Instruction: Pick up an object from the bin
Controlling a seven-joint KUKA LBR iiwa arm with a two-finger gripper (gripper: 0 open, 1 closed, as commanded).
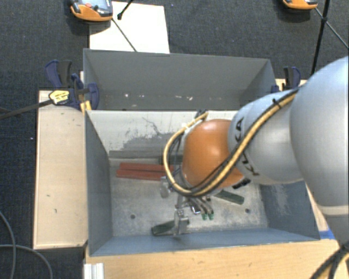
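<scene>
The floor (32, 32) all around is dark grey carpet w/ a rough texture. Far up-left of the gripper (180, 220) an orange-and-black device (90, 10) lies on it, and a 2nd device (300, 3) of the same kind far up-right. Betw. them, nearer the 1st, is a white flat sheet (136, 24). Well to the gripper's left a black cable (24, 109) crosses the carpet. Light is soft and even.

Robot lab: KUKA arm (283, 136), metal bin (99, 180)
</scene>
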